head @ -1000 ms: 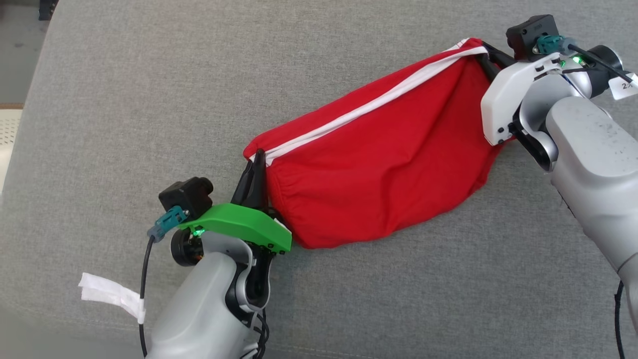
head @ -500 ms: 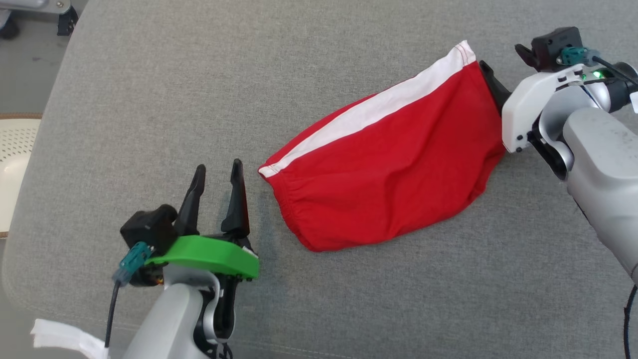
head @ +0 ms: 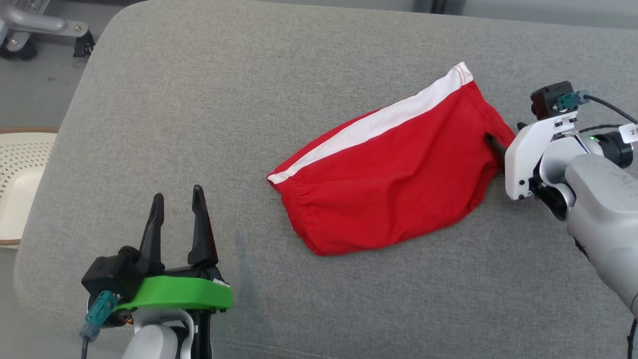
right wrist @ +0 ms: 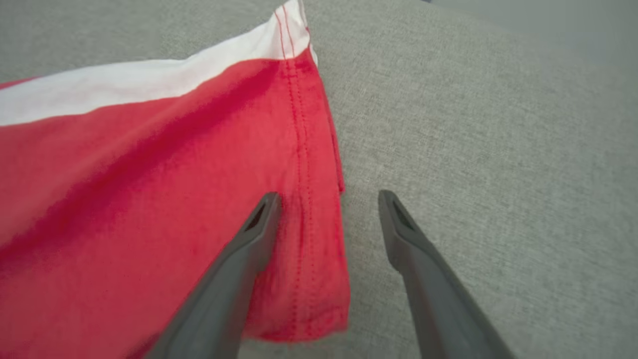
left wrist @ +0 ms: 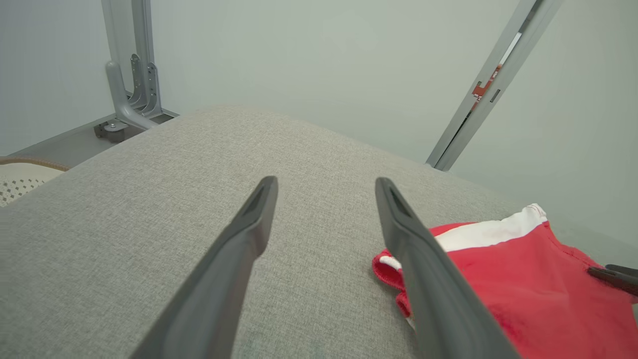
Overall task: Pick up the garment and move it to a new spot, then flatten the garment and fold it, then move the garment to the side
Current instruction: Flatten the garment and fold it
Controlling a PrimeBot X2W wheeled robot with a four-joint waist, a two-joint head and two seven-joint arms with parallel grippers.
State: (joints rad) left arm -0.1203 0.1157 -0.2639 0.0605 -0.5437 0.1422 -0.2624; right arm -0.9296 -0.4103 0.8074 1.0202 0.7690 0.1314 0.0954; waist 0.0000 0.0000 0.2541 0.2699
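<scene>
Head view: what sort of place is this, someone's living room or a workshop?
Probably a test room staged like a home: a red garment with a white band lies on a grey fabric-covered cushion, but bare pale walls and grey metal frame struts stand behind it.

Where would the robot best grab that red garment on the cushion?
Probably by the two ends of its white side stripe, one gripper from each side: the red garment lies flat, and that band gives a firm edge at both corners. The open right gripper stands over its right edge.
</scene>
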